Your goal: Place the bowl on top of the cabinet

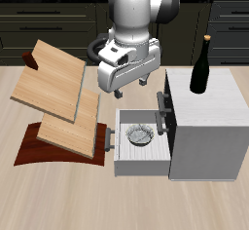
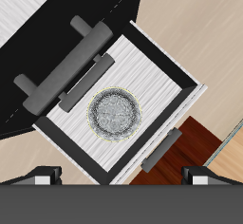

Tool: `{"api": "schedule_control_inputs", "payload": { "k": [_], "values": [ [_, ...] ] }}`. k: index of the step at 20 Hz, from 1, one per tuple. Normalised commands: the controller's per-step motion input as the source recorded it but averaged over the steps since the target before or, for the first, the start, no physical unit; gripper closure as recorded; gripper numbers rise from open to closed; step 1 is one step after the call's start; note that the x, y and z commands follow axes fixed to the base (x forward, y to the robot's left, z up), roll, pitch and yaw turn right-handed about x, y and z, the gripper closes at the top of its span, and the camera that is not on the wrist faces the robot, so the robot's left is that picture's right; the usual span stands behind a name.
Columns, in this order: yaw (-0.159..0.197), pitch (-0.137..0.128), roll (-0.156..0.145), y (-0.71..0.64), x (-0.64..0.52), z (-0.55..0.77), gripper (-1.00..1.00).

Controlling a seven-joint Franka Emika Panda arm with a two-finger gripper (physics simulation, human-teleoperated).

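Observation:
The bowl (image 1: 139, 134) is small, pale grey with a dark scribbly inside, and lies in the pulled-out bottom drawer (image 1: 124, 156) of the white-grey cabinet (image 1: 209, 117). My gripper (image 1: 132, 85) hangs above the drawer, well clear of the bowl, with its jaws wide apart and nothing between them. In the wrist view the bowl (image 2: 115, 114) sits on the drawer's white floor (image 2: 166, 81), straight below the gripper (image 2: 121, 176). The cabinet's dark bar handles (image 2: 68, 66) show beside the drawer.
A dark wine bottle (image 1: 202, 68) stands on the cabinet's flat top near its back. Slanted wooden boards (image 1: 53, 83) on a dark red base (image 1: 39, 148) stand close beside the open drawer; the base also shows in the wrist view (image 2: 185, 147).

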Motion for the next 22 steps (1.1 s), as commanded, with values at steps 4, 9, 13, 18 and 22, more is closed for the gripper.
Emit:
{"api": "schedule_control_inputs", "payload": {
  "k": [4,9,13,18,22],
  "values": [
    [0.254,0.095,0.089,0.15,-0.05,-0.27,-1.0],
    [0.364,0.004,0.077,0.1,-0.06,-0.24,-1.0],
    [0.446,-0.153,-0.068,-0.13,0.06,-0.12,-1.0],
    [0.147,0.003,-0.017,-0.18,0.07,-0.05,-1.0],
    [0.176,-0.014,0.012,-0.2,0.02,-0.07,-1.0]
  ]
}}
